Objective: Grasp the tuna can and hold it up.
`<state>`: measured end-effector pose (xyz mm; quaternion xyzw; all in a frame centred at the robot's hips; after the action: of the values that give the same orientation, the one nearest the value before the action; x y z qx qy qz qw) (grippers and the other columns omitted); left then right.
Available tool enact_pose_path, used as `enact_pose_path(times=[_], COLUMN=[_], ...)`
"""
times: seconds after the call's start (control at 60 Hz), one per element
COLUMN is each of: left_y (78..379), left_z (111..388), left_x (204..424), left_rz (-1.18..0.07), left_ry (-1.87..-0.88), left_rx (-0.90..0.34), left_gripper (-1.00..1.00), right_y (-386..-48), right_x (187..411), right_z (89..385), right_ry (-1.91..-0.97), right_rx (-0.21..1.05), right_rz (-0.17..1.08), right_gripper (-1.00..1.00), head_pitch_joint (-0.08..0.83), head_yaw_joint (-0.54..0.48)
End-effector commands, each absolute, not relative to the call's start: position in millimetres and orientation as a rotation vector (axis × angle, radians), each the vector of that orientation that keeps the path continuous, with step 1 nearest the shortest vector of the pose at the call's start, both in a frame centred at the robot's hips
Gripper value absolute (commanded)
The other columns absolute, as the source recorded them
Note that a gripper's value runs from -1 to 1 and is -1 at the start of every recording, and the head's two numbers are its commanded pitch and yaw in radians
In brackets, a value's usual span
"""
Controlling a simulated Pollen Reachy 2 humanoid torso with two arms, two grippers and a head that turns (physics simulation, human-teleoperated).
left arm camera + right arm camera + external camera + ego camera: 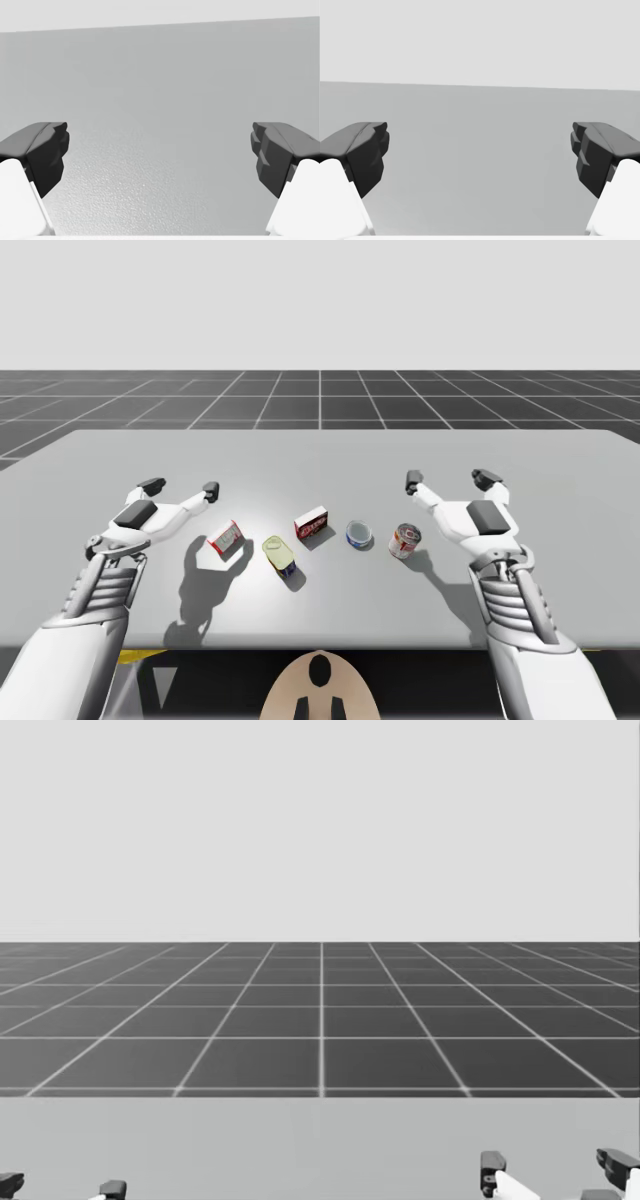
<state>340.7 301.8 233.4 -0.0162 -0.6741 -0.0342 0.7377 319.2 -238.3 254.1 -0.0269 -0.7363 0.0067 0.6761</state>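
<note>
The right gripper hangs over the table spread wide and empty, as does the left gripper. The tuna can, low and blue, sits between a red box and a red-and-white can. It is likely rigid, smooth and light, and best pinched across its short wall.
</note>
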Motion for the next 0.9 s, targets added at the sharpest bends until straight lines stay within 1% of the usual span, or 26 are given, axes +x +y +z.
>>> enact_pose_path(times=[0.017, 0.05, 0.083, 0.2, 0.35, 0.367, 0.4, 0.417, 0.467, 0.483, 0.533, 0.55, 0.75, 0.9], left_y=[301.0, 301.0, 301.0, 301.5, 302.2, 302.6, 302.7, 303.0, 303.1, 303.6, 303.8, 304.0, 305.1, 305.3], left_z=[232.8, 232.9, 233.1, 234.0, 235.1, 235.6, 235.8, 236.1, 236.4, 236.6, 236.9, 237.1, 239.1, 242.4], left_x=[340.8, 340.8, 340.7, 340.3, 339.5, 339.4, 339.3, 339.1, 338.8, 338.9, 338.7, 338.7, 337.8, 335.9], left_rz=[-0.083, -0.082, -0.081, -0.075, -0.074, -0.074, -0.074, -0.074, -0.074, -0.075, -0.076, -0.077, -0.081, -0.079], left_ry=[-1.483, -1.484, -1.485, -1.493, -1.499, -1.501, -1.503, -1.504, -1.507, -1.509, -1.511, -1.512, -1.521, -1.529], left_rx=[-0.024, -0.024, -0.025, -0.025, -0.021, -0.019, -0.018, -0.016, -0.014, -0.013, -0.013, -0.012, -0.009, -0.023], left_gripper=[-1.0, -1.0, -1.0, -1.0, -1.0, -1.0, -1.0, -1.0, -1.0, -1.0, -1.0, -1.0, -1.0, -1.0], right_y=[-236.7, -236.7, -235.6, -237.4, -238.4, -238.5, -238.5, -238.6, -238.7, -238.9, -238.9, -238.8, -239.7, -239.8], right_x=[317.2, 317.2, 317.4, 318.4, 318.3, 319.0, 318.8, 319.0, 318.9, 319.5, 319.6, 319.7, 319.7, 319.3], right_z=[253.6, 253.8, 255.0, 256.6, 256.5, 256.3, 256.4, 256.1, 255.9, 255.4, 255.1, 254.9, 255.1, 255.9], right_ry=[-1.658, -1.671, -1.67, -1.641, -1.648, -1.65, -1.651, -1.652, -1.652, -1.652, -1.649, -1.648, -1.65, -1.65], right_rx=[-0.061, -0.077, -0.071, -0.045, -0.064, -0.066, -0.066, -0.067, -0.068, -0.069, -0.068, -0.068, -0.073, -0.076], right_rz=[-0.026, -0.007, -0.014, 0.019, 0.011, 0.012, 0.013, 0.016, 0.02, 0.025, 0.026, 0.028, 0.037, 0.045], right_gripper=[-1.0, -1.0, -1.0, -1.0, -1.0, -1.0, -1.0, -1.0, -1.0, -1.0, -1.0, -1.0, -1.0, -1.0], head_pitch_joint=[0.013, 0.014, 0.017, 0.058, 0.179, 0.21, 0.23, 0.259, 0.288, 0.315, 0.34, 0.365, 0.497, 0.595], head_yaw_joint=[0.0, 0.0, 0.0, 0.0, 0.0, 0.0, 0.0, 0.01, 0.01, 0.01, 0.01, 0.01, 0.0, -0.05])
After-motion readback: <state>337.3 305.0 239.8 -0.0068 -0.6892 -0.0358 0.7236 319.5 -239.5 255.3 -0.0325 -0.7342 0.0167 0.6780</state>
